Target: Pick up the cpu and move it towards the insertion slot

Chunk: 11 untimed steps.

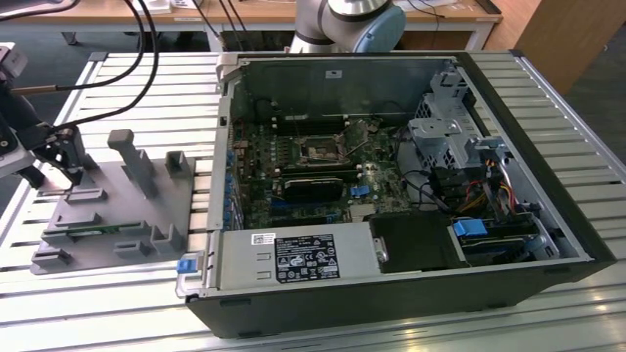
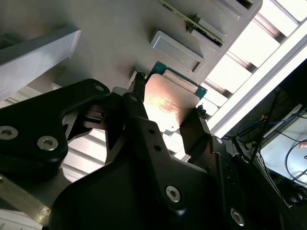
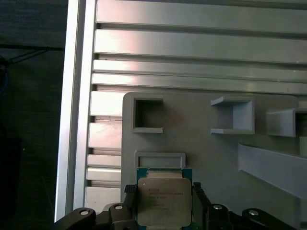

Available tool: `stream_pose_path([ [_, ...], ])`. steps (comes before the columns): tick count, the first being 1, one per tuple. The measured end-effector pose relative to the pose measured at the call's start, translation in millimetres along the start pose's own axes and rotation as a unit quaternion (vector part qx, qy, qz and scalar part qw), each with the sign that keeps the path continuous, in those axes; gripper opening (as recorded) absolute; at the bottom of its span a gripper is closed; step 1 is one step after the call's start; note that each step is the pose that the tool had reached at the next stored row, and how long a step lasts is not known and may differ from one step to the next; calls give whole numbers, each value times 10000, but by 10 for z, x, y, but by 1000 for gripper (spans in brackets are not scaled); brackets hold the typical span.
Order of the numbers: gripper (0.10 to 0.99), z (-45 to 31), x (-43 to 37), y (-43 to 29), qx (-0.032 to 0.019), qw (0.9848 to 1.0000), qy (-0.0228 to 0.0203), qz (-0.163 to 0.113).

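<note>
The cpu (image 3: 162, 201) is a small square chip with a silvery top and a green-tan rim. My gripper (image 3: 163, 192) is shut on it, one black finger (image 3: 129, 195) pressing each of two opposite edges. In the second wrist view the cpu (image 2: 168, 103) hangs between the fingers (image 2: 136, 93), slightly above the grey plastic tray (image 2: 110, 33). In the exterior view the gripper (image 1: 61, 158) is over the far corner of the tray (image 1: 108, 220), at that view's left. The insertion slot (image 1: 321, 152), a black socket with a metal frame, sits on the green motherboard inside the open computer case, far from the gripper.
The tray carries upright grey posts (image 1: 132, 158) and a green memory stick (image 1: 83, 235). The slatted aluminium table (image 3: 192, 48) extends around it. The black computer case (image 1: 391, 293) has tall walls, a drive cage (image 1: 445, 139) and cables. The arm's base (image 1: 347, 22) stands behind the case.
</note>
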<state>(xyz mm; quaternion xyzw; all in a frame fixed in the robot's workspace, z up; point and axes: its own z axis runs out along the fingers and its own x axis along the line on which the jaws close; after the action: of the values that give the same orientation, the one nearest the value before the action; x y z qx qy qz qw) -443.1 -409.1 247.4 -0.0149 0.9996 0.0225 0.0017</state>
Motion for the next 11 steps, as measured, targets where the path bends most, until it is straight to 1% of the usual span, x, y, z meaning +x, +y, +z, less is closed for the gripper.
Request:
stream_pose_path([
  [11,541,-34,0,2,0,10000,0,0],
])
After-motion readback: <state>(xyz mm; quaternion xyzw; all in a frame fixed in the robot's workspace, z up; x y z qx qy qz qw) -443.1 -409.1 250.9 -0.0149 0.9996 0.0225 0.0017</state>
